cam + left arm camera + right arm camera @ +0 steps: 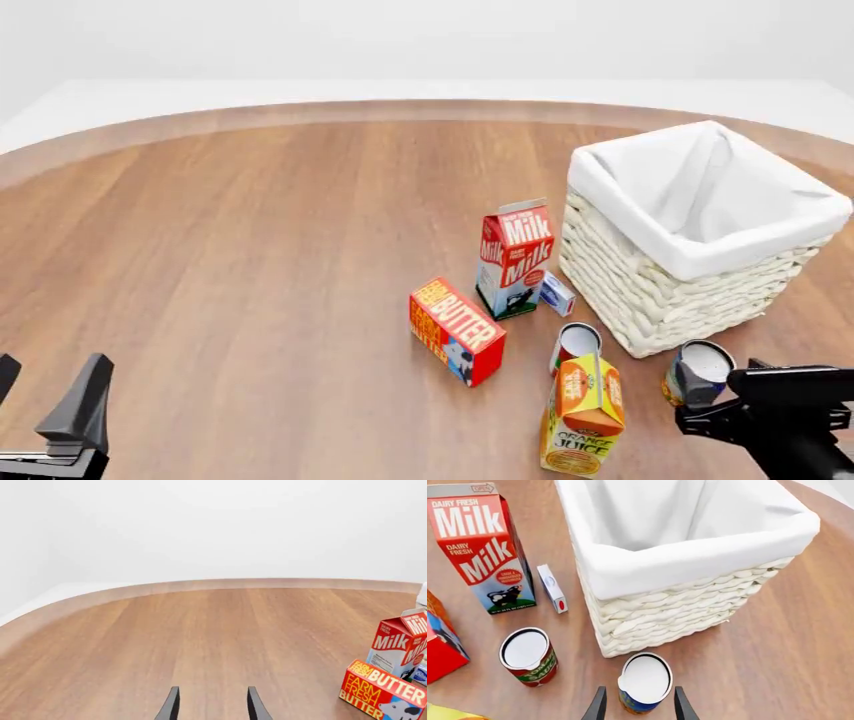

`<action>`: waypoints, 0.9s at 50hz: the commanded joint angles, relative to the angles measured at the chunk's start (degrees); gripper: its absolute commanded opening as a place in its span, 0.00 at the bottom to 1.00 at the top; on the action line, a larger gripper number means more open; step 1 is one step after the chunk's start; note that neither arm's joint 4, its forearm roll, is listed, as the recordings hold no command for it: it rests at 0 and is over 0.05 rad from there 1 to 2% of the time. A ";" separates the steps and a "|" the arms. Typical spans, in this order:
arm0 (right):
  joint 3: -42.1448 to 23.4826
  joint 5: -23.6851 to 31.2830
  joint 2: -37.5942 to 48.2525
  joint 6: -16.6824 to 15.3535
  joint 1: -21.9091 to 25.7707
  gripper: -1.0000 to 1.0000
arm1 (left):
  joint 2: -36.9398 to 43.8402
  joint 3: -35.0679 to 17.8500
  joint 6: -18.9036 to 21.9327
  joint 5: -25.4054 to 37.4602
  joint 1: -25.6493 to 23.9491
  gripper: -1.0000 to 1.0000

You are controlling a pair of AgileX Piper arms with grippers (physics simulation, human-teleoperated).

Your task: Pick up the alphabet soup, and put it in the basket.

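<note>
Soup can upright by the basket's near corner, right gripper poised at it.

Left wrist view: the left gripper point(212, 707) has its fingers spread over bare table point(200, 640), with the milk point(400, 642) and butter point(381, 690) at the side. Front view: the soup point(697, 372) stands on end, long axis vertical, pale top up, just near of the basket point(701, 235) and right of the juice point(582, 415). Right wrist view: the right gripper point(639, 705) is spread, fingers flanking the soup point(644, 682), not visibly gripping it; the red can point(528, 656) stands to its left.
</note>
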 commanded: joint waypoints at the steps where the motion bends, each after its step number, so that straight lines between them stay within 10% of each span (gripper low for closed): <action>1: 0.00 -3.18 4.10 0.15 -0.25 1.00 | 0.00 0.00 0.00 0.00 0.00 1.00; 24: 0.00 -10.01 12.33 0.16 -0.76 1.00 | 0.00 0.00 0.00 0.00 0.00 1.00; 45: 0.00 -28.83 33.97 0.21 -2.45 1.00 | 0.00 0.00 0.00 0.00 0.00 1.00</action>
